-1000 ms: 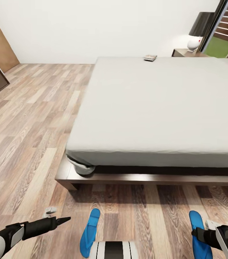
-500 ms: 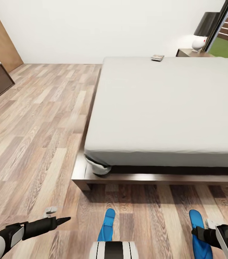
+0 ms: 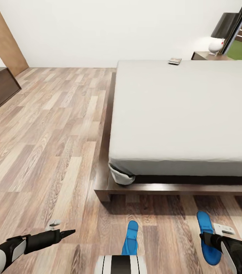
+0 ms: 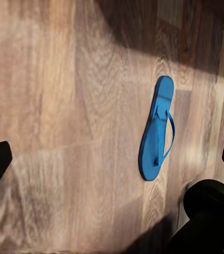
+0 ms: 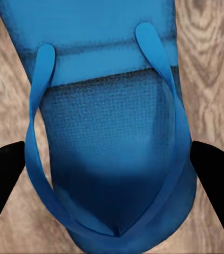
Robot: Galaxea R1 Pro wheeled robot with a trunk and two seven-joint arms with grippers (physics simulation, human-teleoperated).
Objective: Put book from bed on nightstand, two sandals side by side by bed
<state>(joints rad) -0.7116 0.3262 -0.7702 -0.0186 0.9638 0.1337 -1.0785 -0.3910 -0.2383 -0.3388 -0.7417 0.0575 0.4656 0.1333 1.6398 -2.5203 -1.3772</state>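
Rightward the view has swung, sliding the bed (image 3: 185, 114) across. On its far edge lies the book (image 3: 175, 61), near the nightstand (image 3: 208, 56). Two sandals (image 3: 130, 238) lie apart on the floor (image 3: 40, 144); right pincer (image 5: 112, 201) spread over one, left pincer (image 4: 112, 159) spread.

No legible text anywhere.

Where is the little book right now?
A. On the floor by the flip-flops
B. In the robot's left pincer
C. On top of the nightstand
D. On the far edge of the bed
D. The book lies on the far edge of the bed, short of the nightstand with the lamp.
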